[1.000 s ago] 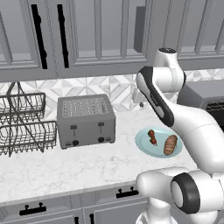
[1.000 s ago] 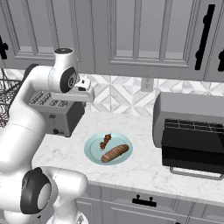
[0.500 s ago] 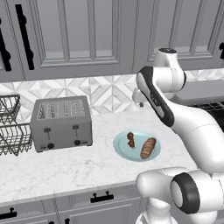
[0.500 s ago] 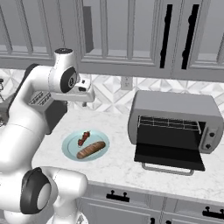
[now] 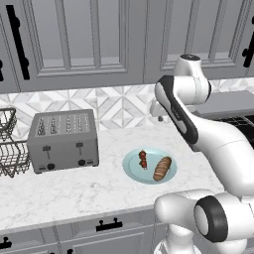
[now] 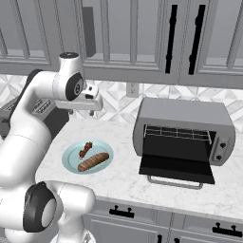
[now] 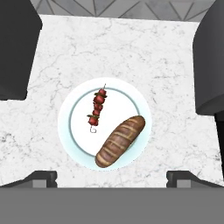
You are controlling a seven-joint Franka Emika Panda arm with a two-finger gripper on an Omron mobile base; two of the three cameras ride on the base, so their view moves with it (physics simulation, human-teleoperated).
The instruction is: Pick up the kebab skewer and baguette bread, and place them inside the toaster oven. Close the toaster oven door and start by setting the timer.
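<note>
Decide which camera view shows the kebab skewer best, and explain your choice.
The hand view: it looks straight down on the kebab skewer, large and unobstructed on the plate beside the bread. Both base views show it much smaller, at a slant, its chunks hard to separate.

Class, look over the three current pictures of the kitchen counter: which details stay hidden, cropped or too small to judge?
- Toaster oven in the left base view: mostly hidden behind the arm and cut by the right edge.
- Oven dials in the right base view: too small to read their settings.
- Slot toaster in the right base view: largely covered by the arm.
- Claw in the hand view: only the finger tips show.
</note>
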